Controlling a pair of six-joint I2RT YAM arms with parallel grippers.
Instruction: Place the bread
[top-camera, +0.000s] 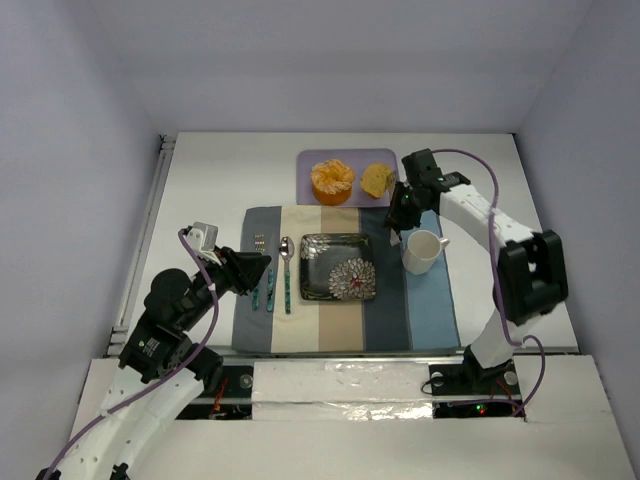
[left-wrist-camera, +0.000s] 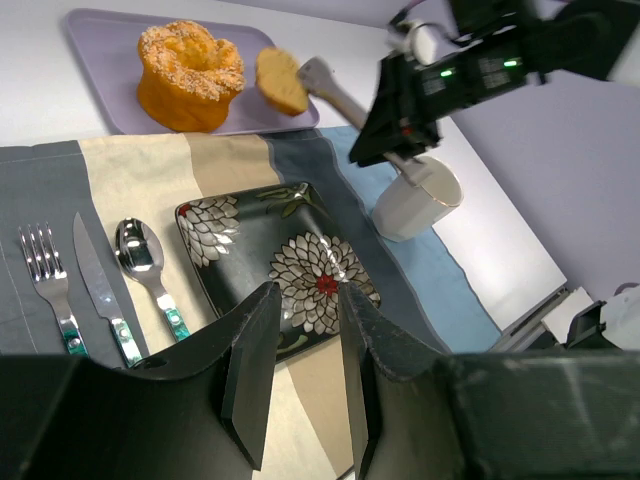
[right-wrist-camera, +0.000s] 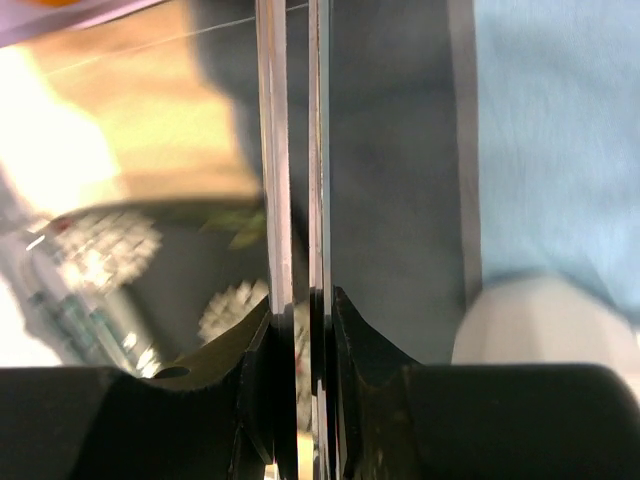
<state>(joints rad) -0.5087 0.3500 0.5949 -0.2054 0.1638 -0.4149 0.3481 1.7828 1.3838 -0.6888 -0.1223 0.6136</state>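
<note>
The bread (top-camera: 377, 180), a small golden slice with a browner crust, lies on the lavender tray (top-camera: 310, 160) at the back, right of the round bun (top-camera: 332, 180). It also shows in the left wrist view (left-wrist-camera: 278, 80). My right gripper (top-camera: 395, 190) is shut on a pair of metal tongs, their tips at the right edge of the bread. In its own view the arms of the tongs run almost together over the placemat. My left gripper (top-camera: 266, 268) is open and empty, high over the cutlery, aimed at the flowered black plate (left-wrist-camera: 240, 250).
The black plate (top-camera: 310, 290) sits mid-placemat (top-camera: 400, 310). A white cup (top-camera: 422, 250) stands right of it, under my right arm. Fork (left-wrist-camera: 45, 275), knife (left-wrist-camera: 100, 285) and spoon (left-wrist-camera: 140, 255) lie left of the plate. White walls enclose the table.
</note>
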